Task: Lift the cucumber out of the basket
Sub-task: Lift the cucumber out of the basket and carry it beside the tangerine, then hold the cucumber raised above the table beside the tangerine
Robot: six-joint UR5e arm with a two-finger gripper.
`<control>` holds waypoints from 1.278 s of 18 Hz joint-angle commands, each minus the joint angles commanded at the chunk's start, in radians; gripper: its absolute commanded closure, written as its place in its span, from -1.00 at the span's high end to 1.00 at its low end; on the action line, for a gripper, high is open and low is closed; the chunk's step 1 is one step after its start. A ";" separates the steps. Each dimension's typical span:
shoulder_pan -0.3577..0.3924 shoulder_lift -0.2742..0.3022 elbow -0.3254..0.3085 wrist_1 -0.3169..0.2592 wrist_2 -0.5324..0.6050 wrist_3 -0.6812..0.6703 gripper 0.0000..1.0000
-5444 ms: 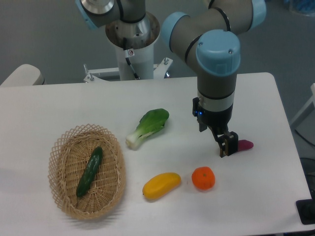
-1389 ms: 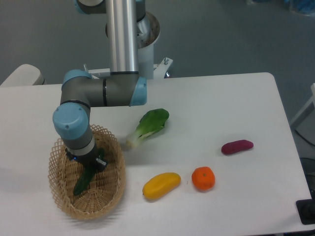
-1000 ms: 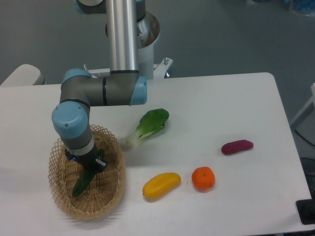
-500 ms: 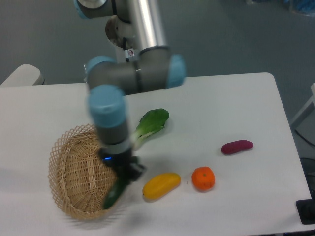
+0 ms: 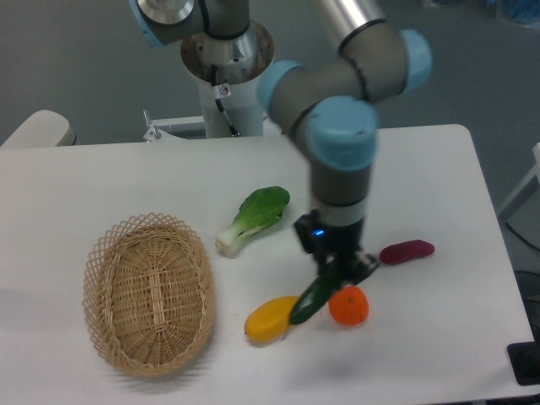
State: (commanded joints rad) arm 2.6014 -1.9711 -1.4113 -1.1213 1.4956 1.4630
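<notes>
Hanging from the gripper (image 5: 336, 274), the cucumber (image 5: 313, 300) is clear of the basket (image 5: 110, 337), which sits well apart at the left of the table (image 5: 422, 169) with nothing in it; the pick itself looks done, so the risks are about keeping hold. The jaws are closed on the cucumber's upper end only, so most of its length dangles down and to the left, tilted, and a glossy skin pinched near one tip could slide out or swing under a quick move. It also hangs over other produce: its lower end appears in front of, or just beside, the yellow mango (image 5: 270, 319), and the orange (image 5: 348, 305) appears right next to its upper part, though I cannot tell whether either is touched. A drop in height here could knock those two, or the purple sweet potato (image 5: 407, 251) near the wrist. The bok choy (image 5: 253, 218) lies further up and left, apart from the arm. The cucumber runs from between the fingertips down toward the camera's lower left
</notes>
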 joint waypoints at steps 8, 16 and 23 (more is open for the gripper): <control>0.051 -0.008 0.000 -0.012 -0.024 0.184 -0.42; 0.043 -0.005 -0.002 -0.012 -0.025 0.186 -0.42; 0.042 -0.006 -0.002 -0.012 -0.025 0.186 -0.42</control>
State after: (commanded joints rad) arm 2.6430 -1.9773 -1.4128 -1.1336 1.4711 1.6490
